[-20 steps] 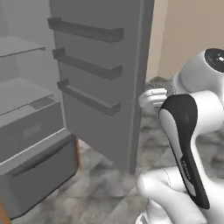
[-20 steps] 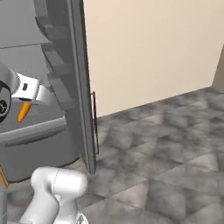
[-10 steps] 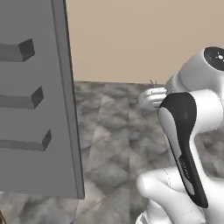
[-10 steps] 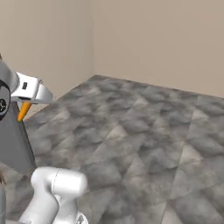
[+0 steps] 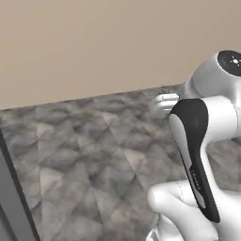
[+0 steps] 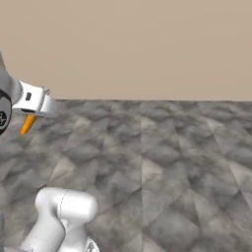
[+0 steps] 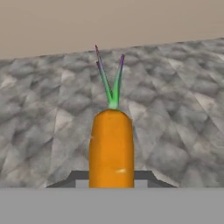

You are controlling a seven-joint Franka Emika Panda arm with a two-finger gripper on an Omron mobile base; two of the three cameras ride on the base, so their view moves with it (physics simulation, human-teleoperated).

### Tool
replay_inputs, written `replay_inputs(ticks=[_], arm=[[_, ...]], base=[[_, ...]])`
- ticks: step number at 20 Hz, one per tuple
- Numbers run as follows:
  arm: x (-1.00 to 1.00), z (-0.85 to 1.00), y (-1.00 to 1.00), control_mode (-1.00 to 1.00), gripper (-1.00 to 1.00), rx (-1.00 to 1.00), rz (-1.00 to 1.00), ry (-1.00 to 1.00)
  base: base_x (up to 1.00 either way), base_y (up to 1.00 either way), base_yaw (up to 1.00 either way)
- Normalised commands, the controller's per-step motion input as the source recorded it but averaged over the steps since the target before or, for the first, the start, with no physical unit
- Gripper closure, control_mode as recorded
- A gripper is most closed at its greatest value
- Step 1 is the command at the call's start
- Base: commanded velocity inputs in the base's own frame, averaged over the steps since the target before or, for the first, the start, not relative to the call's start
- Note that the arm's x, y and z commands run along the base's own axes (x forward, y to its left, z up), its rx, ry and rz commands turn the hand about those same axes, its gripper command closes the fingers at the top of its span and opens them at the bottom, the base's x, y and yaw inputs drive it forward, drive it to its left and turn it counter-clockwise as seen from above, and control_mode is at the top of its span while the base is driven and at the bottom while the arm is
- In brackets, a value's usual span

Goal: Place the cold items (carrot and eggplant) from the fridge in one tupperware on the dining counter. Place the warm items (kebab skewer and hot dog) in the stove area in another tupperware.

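An orange carrot (image 7: 111,146) with green and purple leaf stalks stands between my fingertips in the hand view, leaves pointing away from the hand. My gripper (image 7: 111,179) is shut on its thick lower part. In the right base view the gripper (image 6: 35,109) is at the far left, held above the floor, and the carrot's (image 6: 27,124) pointed orange end hangs below it. In the left base view the white hand (image 5: 164,103) shows behind the arm's dark elbow, with thin carrot leaves (image 5: 165,89) sticking up from it.
A dark grey fridge door edge (image 5: 10,197) slants along the lower left of the left base view. Grey stone floor (image 6: 162,157) spreads ahead to a plain beige wall (image 6: 138,44).
The whole picture has swung: the base has turned away from the fridge, whose open door and shelves have slid off to the left. The carrot stays in the shut gripper.
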Motion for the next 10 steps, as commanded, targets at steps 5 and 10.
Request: replay_inputs(ticks=[5,10], arm=[[0.00,0.00,0.00,1.00,1.00,0.00,0.00,0.00],[0.00,0.00,0.00,1.00,1.00,0.00,0.00,0.00]], base=[[1.00,-0.12,-0.51],[0.98,-0.01,-0.54]])
